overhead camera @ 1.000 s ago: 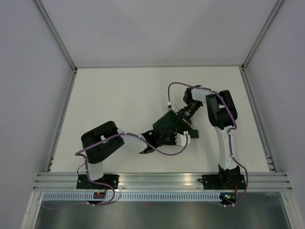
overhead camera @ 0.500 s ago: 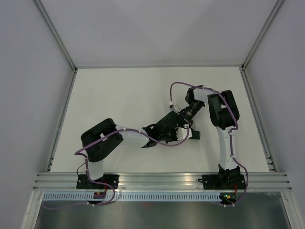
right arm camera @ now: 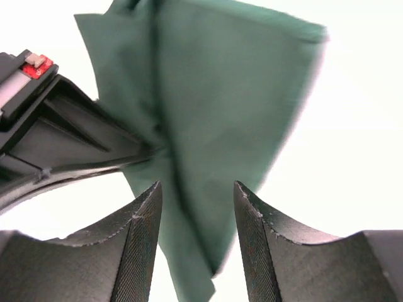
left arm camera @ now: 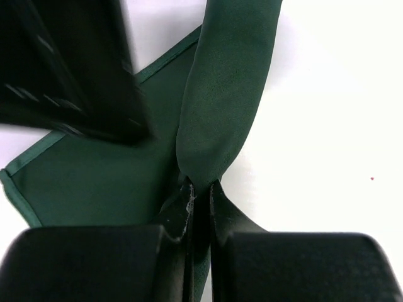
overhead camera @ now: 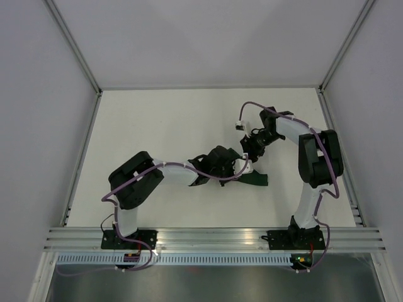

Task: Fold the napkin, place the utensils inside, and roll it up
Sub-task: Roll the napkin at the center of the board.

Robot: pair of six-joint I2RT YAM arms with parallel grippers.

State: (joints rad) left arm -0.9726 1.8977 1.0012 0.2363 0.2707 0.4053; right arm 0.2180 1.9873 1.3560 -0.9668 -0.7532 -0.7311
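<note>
The dark green napkin (overhead camera: 255, 179) lies crumpled on the white table between the two arms. My left gripper (left arm camera: 200, 187) is shut on a raised fold of the napkin (left arm camera: 220, 94), and the rest of the cloth spreads flat to its right. In the top view the left gripper (overhead camera: 241, 168) sits at the napkin's left end. My right gripper (right arm camera: 198, 187) hovers open just above the napkin (right arm camera: 220, 94), nothing between its fingers (right arm camera: 141, 251). From above, the right gripper (overhead camera: 252, 150) stands just behind the cloth. The utensils are out of view.
The right gripper's black body (left arm camera: 69, 69) is close at the upper left of the left wrist view. The left gripper's body (right arm camera: 56, 145) is close on the left of the right wrist view. White walls enclose the table (overhead camera: 157, 119) on three sides.
My left gripper has shut on the napkin's fold and shifted right. My right gripper has opened, let go of the cloth and drawn back toward the far right.
</note>
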